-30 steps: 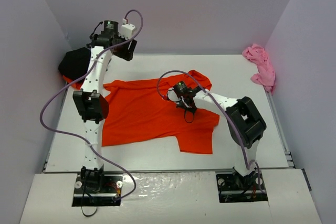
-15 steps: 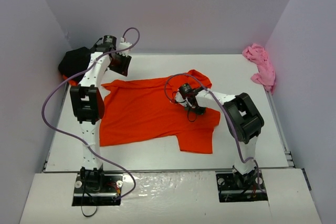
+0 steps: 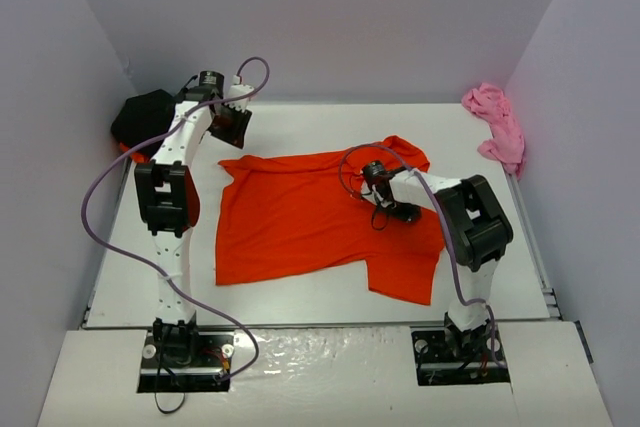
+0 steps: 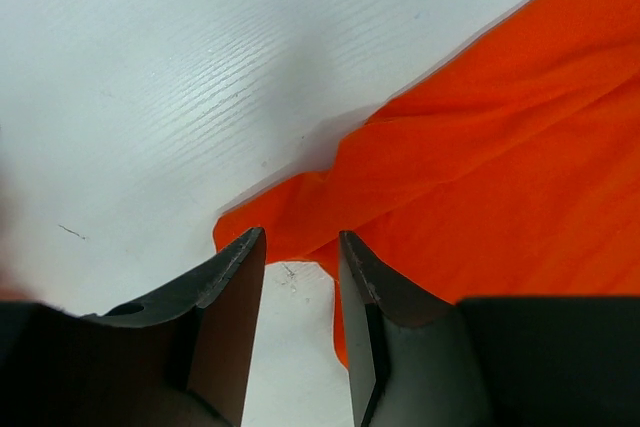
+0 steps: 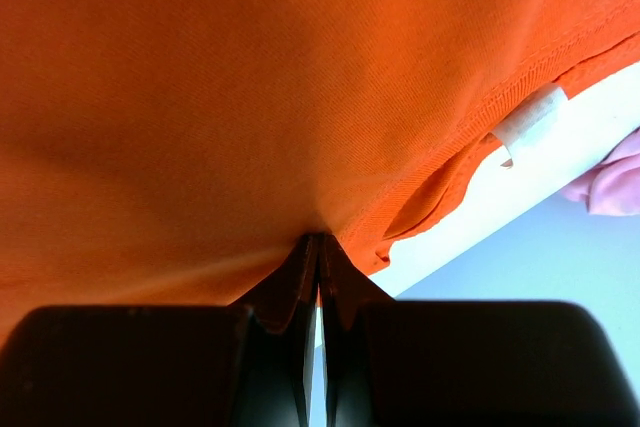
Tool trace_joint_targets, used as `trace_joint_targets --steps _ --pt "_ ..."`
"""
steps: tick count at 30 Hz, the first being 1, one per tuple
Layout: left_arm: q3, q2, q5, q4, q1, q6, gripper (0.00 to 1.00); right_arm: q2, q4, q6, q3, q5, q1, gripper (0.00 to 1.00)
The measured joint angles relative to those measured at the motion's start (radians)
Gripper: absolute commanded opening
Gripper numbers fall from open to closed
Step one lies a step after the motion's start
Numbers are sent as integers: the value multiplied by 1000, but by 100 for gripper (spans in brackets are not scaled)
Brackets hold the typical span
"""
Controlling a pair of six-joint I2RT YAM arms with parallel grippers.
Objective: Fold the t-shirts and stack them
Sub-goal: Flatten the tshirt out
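A bright orange-red t-shirt (image 3: 310,222) lies spread open on the white table (image 3: 300,292). My right gripper (image 3: 378,187) is shut on its cloth near the collar; in the right wrist view the jaws (image 5: 318,242) pinch a fold of the orange shirt (image 5: 250,97) beside its white neck label (image 5: 528,117). My left gripper (image 3: 235,132) is open and empty just above the shirt's far left hem corner (image 4: 265,222), which lies between the fingertips (image 4: 240,257). A black t-shirt (image 3: 140,117) is bunched at the far left over a bit of orange-red cloth (image 3: 127,151). A pink t-shirt (image 3: 497,127) lies crumpled at the far right.
Grey walls close in the table on the left, back and right. The table's front edge (image 3: 320,325) runs just ahead of the arm bases. The pink shirt also shows at the right edge of the right wrist view (image 5: 612,182).
My right gripper has dragged the orange-red shirt to the right across the table. My left gripper has come down and forward to the shirt's left hem corner.
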Motion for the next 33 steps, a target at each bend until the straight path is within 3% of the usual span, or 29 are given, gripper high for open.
trace_joint_targets --steps 4,5,6,7,10,11,12,13,19,22,33 --pt "-31 -1 -1 21 -5 4 34 -1 17 18 38 -15 11 0" --pt "-39 -1 -2 25 -7 8 41 -5 37 19 50 -7 19 13" --pt "-50 -3 -6 30 -10 14 48 -14 65 17 58 12 30 42" --pt "-64 -7 -9 36 -12 20 48 -25 92 14 66 30 42 49" --pt "-114 -33 -13 55 -24 44 49 -87 160 -5 98 56 75 29" --pt "-133 -46 -15 61 -26 51 49 -107 176 -8 116 57 83 32" --pt "-154 -62 -17 72 -29 60 49 -125 191 -10 134 58 88 42" --pt "-178 -81 -19 88 -33 70 50 -139 204 -11 150 59 89 43" --pt "-231 -146 -54 131 -41 139 50 -164 246 -29 153 44 77 40" --pt "-232 -142 -76 143 -41 180 49 -163 250 -38 126 24 71 33" --pt "-230 -70 -92 147 -33 317 45 -179 346 -115 50 -72 58 36"
